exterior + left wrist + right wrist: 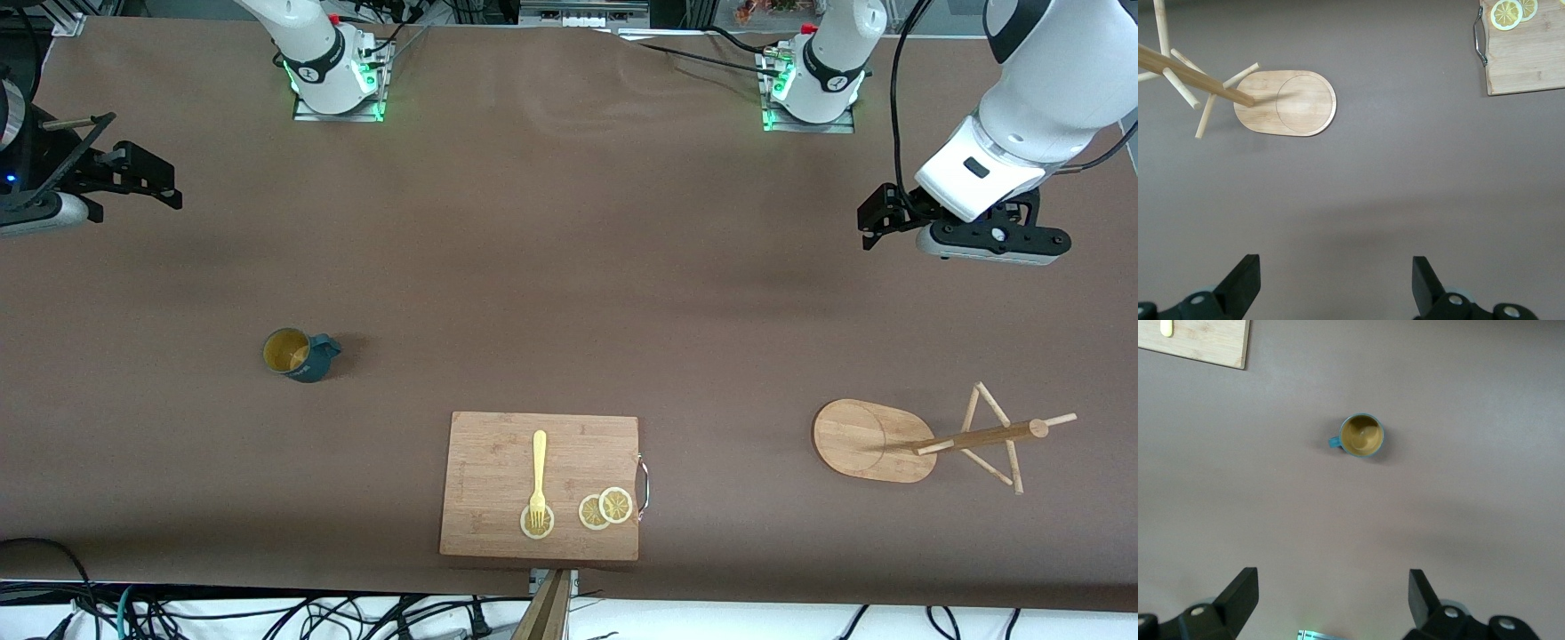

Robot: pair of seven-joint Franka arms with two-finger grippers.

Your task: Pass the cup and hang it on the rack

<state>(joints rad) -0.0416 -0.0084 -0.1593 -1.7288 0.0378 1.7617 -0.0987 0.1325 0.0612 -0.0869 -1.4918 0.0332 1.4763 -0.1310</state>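
Observation:
The dark teal cup (pixel 300 355) with a yellow inside stands upright on the brown table toward the right arm's end, its handle toward the left arm's end. It also shows in the right wrist view (pixel 1363 435). The wooden rack (pixel 871 440) stands on its oval base toward the left arm's end, its pegs bare; the left wrist view shows it too (pixel 1288 103). My right gripper (pixel 133 164) is open and empty, up over the table's edge at its end, well away from the cup (pixel 1333 600). My left gripper (pixel 880 218) (pixel 1336 283) is open and empty above the table, short of the rack.
A rectangular wooden cutting board (pixel 540 484) with a metal handle lies near the front edge between cup and rack. On it lie a yellow fork (pixel 538 476) and lemon slices (pixel 605 508). Both arm bases stand along the back edge.

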